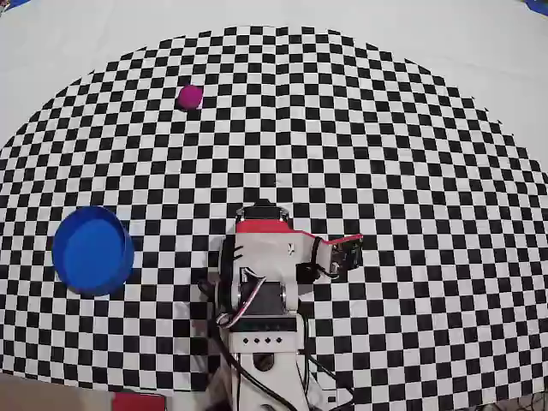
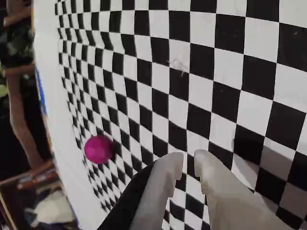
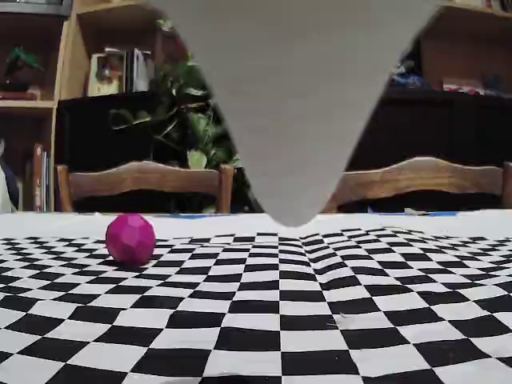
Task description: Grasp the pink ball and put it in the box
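The pink ball (image 1: 189,97) lies on the checkered mat near the top of the overhead view, left of centre, well away from the folded arm (image 1: 261,274). The box (image 1: 92,250), a round blue tub, stands left of the arm with nothing in it. In the wrist view the ball (image 2: 98,148) sits left of and beyond my gripper (image 2: 188,160). Its two grey fingers are nearly together with only a thin gap and nothing between them. The fixed view shows the ball (image 3: 130,238) at the left of the mat. The box is out of the wrist and fixed views.
A flat red rectangle (image 1: 137,401) lies at the mat's near edge. Cables (image 1: 257,377) trail behind the arm base. A blurred grey wedge (image 3: 292,104) hangs from the top of the fixed view. Wooden chairs (image 3: 144,180) and shelves stand behind the table.
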